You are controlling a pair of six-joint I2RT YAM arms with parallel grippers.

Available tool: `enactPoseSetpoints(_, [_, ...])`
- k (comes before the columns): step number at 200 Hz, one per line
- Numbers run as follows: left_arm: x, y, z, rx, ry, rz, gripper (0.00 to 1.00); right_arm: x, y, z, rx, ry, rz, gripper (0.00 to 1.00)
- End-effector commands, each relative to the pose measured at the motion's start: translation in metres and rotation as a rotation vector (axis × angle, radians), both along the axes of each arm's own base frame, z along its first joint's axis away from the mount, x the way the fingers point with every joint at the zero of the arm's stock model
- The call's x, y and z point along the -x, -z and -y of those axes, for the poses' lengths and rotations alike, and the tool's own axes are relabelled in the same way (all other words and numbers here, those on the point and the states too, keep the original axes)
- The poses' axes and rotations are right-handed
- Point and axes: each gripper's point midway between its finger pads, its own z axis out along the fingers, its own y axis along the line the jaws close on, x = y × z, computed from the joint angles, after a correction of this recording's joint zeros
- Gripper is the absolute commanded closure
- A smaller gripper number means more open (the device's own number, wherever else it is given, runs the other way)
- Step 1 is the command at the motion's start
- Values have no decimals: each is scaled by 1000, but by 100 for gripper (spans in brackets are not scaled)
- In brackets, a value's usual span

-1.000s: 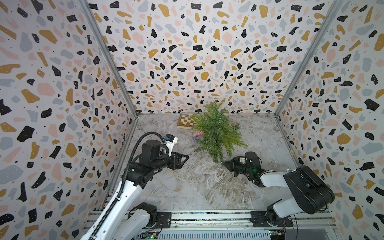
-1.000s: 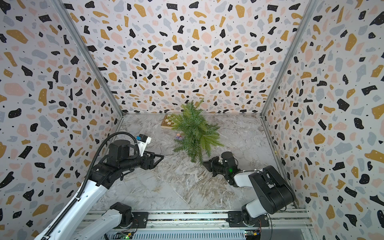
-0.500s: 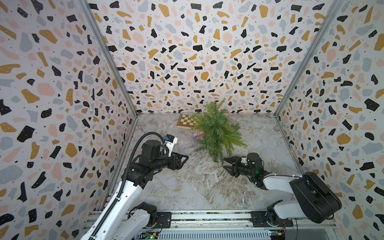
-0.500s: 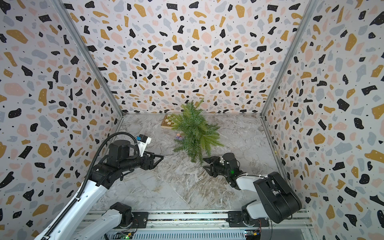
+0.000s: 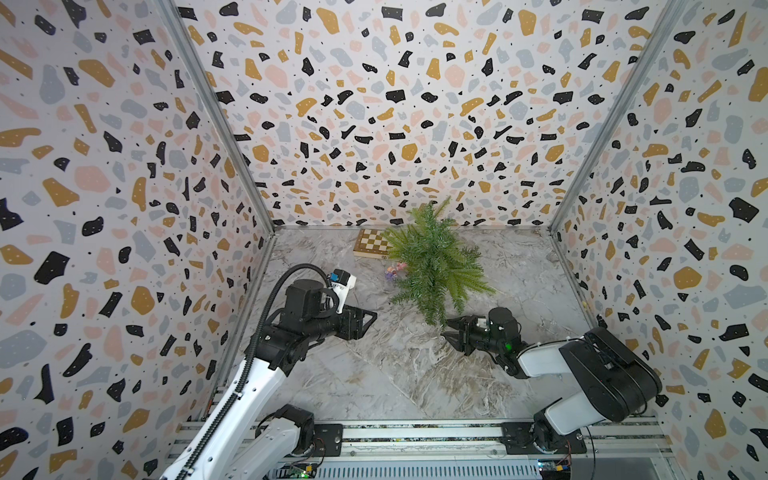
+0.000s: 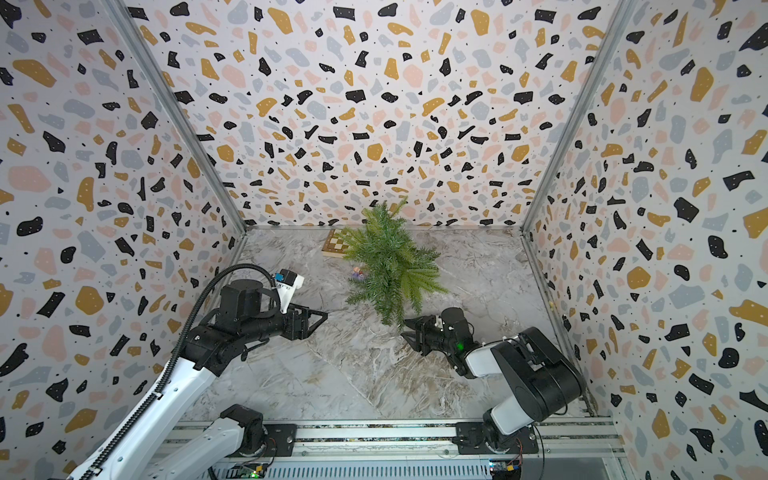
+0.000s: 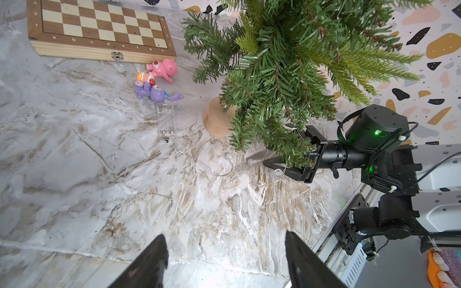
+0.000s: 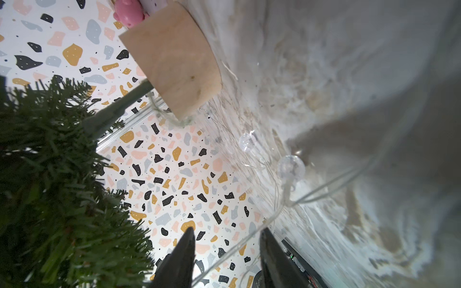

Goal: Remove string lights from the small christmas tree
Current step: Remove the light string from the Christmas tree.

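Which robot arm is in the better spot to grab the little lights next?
Right. The right gripper sits low beside the small christmas tree, open, with the string lights running between its jaws. The left gripper hangs farther away.

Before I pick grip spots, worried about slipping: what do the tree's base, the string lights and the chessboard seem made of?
The base of the small christmas tree: looks like smooth, matte pale wood with faint grain. The string lights: thin clear wire, glossy see-through round bulbs, plastic or glass. The chessboard: wood, tan and cream squares, visible grain, small metal clasp.
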Motion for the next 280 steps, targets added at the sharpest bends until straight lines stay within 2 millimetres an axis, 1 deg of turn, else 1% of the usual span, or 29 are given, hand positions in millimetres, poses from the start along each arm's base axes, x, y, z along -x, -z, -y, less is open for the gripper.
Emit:
enactPoseSetpoints(1, [-2,-13,2,1,11,41,27,-8,-13,-8,-62,-3,37,63])
enactPoseSetpoints(6, [-2,-13,2,0,10,40,27,-8,-11,-9,-65,-3,33,64])
enactPoseSetpoints(29, [-1,-12,1,-12,9,38,27,-13,-16,-11,-79,-2,59,76])
enactPoseSetpoints(54, [0,-12,-1,-18,5,43,27,-16,-15,-7,-50,16,70,87])
enactPoseSetpoints(77, [0,-11,-1,-19,5,43,27,-17,-17,-4,-37,22,82,100])
enactPoseSetpoints(103, [0,-12,-1,-14,2,50,27,-15,-18,1,-11,34,92,100])
enactPoseSetpoints(119, [1,-14,-1,-15,2,53,27,-16,-24,5,9,40,114,100])
enactPoseSetpoints(144, [2,-12,-2,-18,1,53,27,-17,-30,19,55,64,138,100])
enactPoseSetpoints(158, [2,-13,-2,-15,2,51,27,-15,-30,27,88,77,141,100])
enactPoseSetpoints(197, [0,-17,0,-7,4,62,27,-13,-44,42,120,99,171,100])
enactPoseSetpoints(216, [1,-18,0,-2,4,66,27,-12,-55,45,120,104,188,100])
enactPoseSetpoints(242, [3,-19,0,6,5,70,27,-12,-79,47,146,100,248,100])
enactPoseSetpoints(259, [3,-19,0,13,6,76,27,-12,-96,52,175,111,294,100])
enactPoseSetpoints(280, [3,-22,0,16,8,84,27,-6,-108,61,205,129,313,100])
